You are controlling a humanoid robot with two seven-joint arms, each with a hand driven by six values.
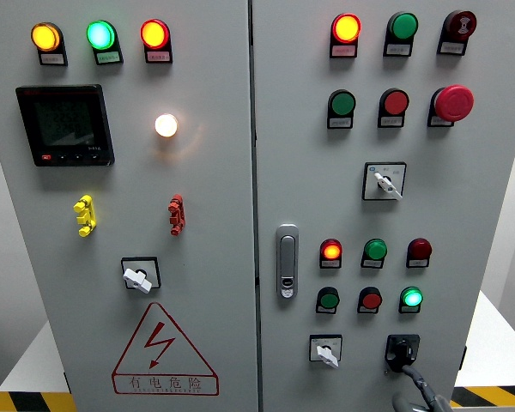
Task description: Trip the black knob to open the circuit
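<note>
While fingers (pixel 409 371) meet black knob (pixel 402 349) — cabinet edge (pixel 463 343) near.

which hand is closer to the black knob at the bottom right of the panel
Right. The right hand reaches up from the bottom edge, its fingers just below the black knob. The left hand is out of view.

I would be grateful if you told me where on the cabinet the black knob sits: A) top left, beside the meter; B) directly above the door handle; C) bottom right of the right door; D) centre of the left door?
C: the black knob sits at the right door's bottom right, with the right hand just beneath it.
</note>
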